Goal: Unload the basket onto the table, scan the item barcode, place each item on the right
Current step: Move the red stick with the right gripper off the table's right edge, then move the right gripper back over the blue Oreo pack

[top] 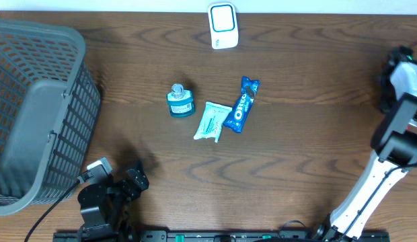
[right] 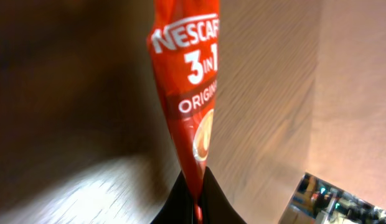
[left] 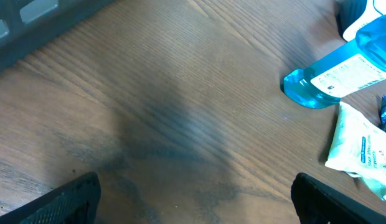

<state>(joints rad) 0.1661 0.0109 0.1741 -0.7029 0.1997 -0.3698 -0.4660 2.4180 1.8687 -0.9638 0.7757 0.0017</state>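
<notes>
- The right claw (right: 196,194) is pinched tight on the bottom end of a red Nescafé sachet (right: 190,81). The sachet stands straight out from the fingertips, with its "3 in 1" print facing the wrist camera.
- The worktop (right: 268,93) is behind the sachet, clear of it.
- From overhead, the right arm (top: 395,138) is raised at the far right edge. The white scanner (top: 222,25) stands well apart to its left, at the back edge of the worktop.
- The left claw (left: 194,186) is spread wide with nothing between its fingers (left: 75,199), low over bare wood.
- Ahead of the left claw and off to its right stands a blue bottle (left: 342,74), upright.
- Just beside the bottle, on the side away from the left claw, is a white wipes packet (left: 361,146).
- Further right again is a blue Oreo pack (top: 241,104), touching the wipes packet.
- The grey basket (top: 33,101) sits just to the left of the left claw.
</notes>
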